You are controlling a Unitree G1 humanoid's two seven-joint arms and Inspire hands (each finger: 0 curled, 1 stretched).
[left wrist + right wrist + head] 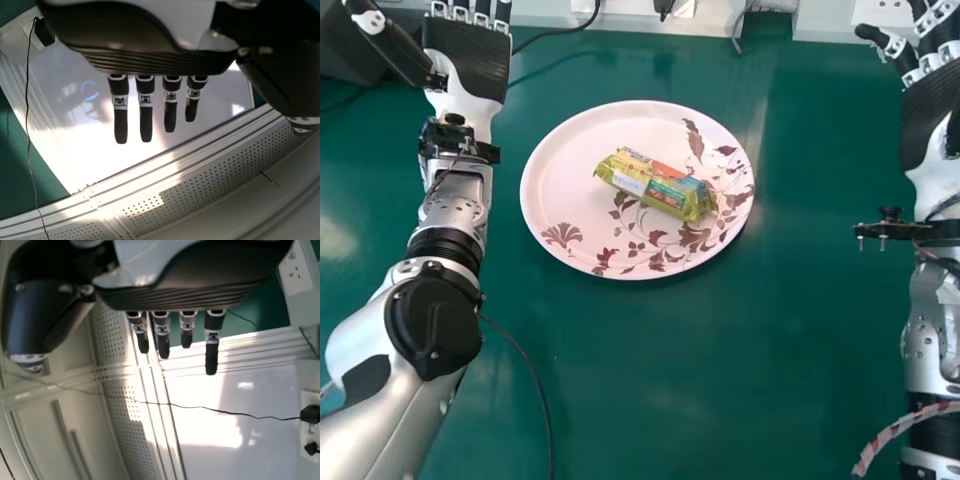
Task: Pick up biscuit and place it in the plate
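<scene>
One biscuit packet (660, 187), lying on one plate (556, 185); left hand (470, 58), far left, and right hand (928, 115), far right, fingers straight, released.

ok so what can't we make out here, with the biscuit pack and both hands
Head view: the underside of the biscuit pack, and the patch of plate it covers
Head view: what is inside the pack, hidden by its wrapper
Head view: the fingertips of the left hand, cut off by the top edge
Head view: part of the right hand, cut off by the top and right edges
</scene>
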